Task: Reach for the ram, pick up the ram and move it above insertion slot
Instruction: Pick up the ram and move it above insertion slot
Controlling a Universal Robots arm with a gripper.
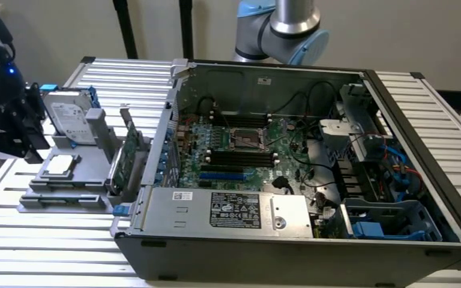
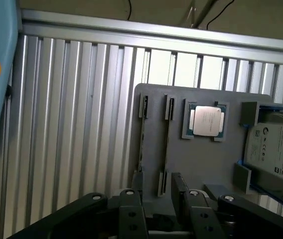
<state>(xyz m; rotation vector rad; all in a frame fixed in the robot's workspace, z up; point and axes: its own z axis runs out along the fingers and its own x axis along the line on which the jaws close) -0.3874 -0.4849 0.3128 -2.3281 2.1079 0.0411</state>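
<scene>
Hand wide above the ram (light, stiff, fragile, I'd judge); pinch its flat faces at mid-length.

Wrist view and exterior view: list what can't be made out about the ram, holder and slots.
Long thin green ram stick: wrist view, edge-on in the grey plastic holder, chips hidden.
Silver hard drive: wrist view, cut off by the edge.
Black end effector: wrist view, body cut off likewise.
Black insertion slots on the motherboard: exterior view, too small to tell which is free.
</scene>
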